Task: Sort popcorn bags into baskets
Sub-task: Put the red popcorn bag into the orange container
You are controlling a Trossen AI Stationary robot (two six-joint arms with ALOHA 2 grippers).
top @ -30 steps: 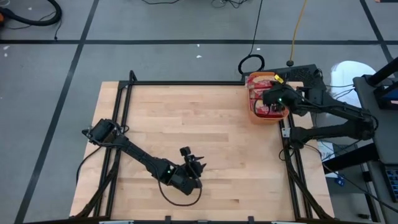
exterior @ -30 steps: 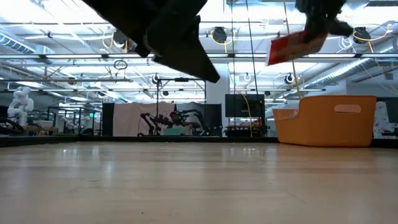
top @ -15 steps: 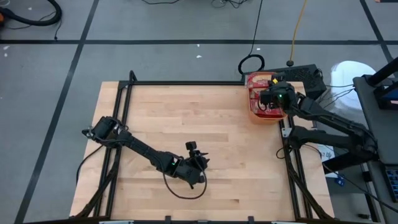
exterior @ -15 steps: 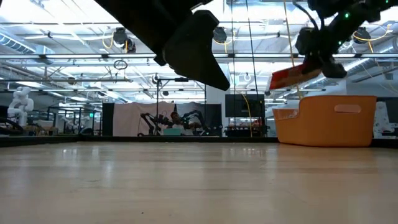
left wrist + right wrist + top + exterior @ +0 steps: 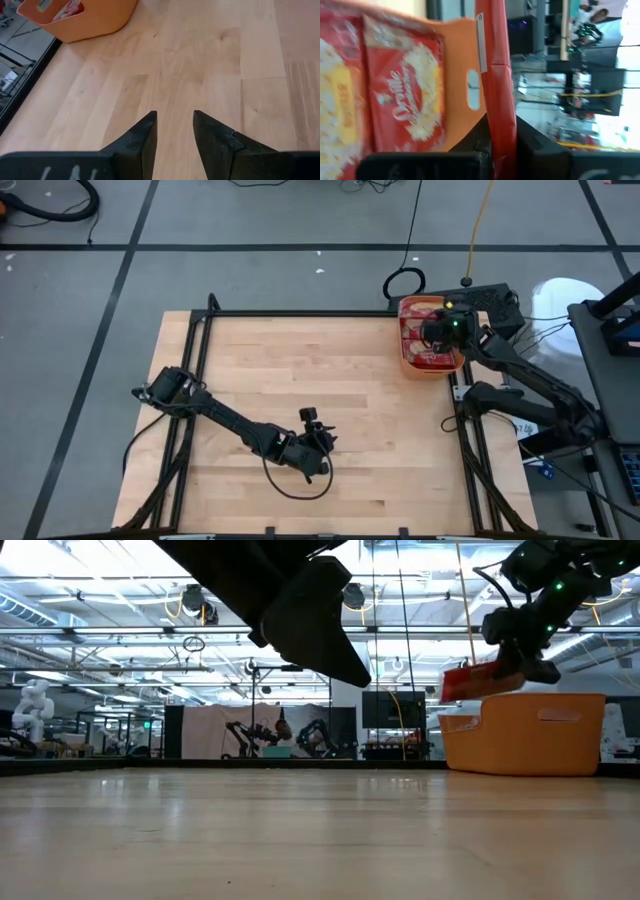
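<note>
The right claw [image 5: 515,668] gripped one red popcorn bag [image 5: 482,681] edge-on, just above the orange basket [image 5: 525,735] at the surface's [image 5: 330,380] far right corner. More bags [image 5: 428,350] lay flat inside it. The left claw [image 5: 175,132] hung empty, fingers parted, over bare wood near the middle of the surface.
</note>
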